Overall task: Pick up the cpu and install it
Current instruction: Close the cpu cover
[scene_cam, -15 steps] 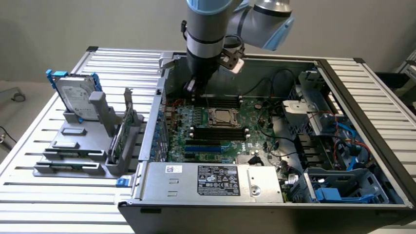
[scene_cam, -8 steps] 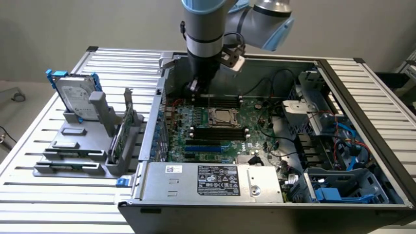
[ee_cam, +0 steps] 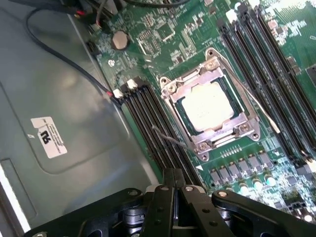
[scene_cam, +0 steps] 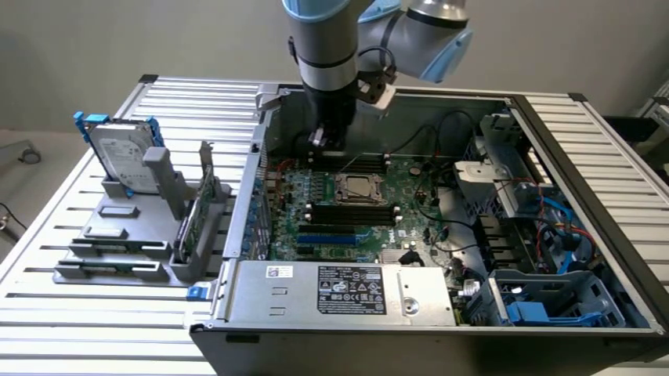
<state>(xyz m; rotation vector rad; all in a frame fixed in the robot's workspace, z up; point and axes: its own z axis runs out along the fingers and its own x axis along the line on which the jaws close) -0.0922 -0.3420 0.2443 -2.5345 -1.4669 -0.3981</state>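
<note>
The cpu [ee_cam: 207,106], a small square chip with a dull silver top, lies flat inside the metal-framed socket [ee_cam: 216,63] on the green motherboard [ee_cam: 163,29]. In the exterior view the cpu [scene_cam: 358,187] sits at the board's middle. My gripper [ee_cam: 173,174] hangs above the black memory slots [ee_cam: 153,118] beside the socket, clear of the chip. Its two black fingers are pressed together and hold nothing. The exterior view has my gripper [scene_cam: 326,142] over the far part of the board, inside the open computer case [scene_cam: 585,157].
A silver hard drive with blue rails [scene_cam: 124,153] stands in a grey rack [scene_cam: 115,243] at the exterior view's left. The power supply [scene_cam: 345,291] fills the case's near side, with a blue drive cage [scene_cam: 554,301] and cables [scene_cam: 544,227] at the right. A black cable [ee_cam: 64,59] crosses the case wall.
</note>
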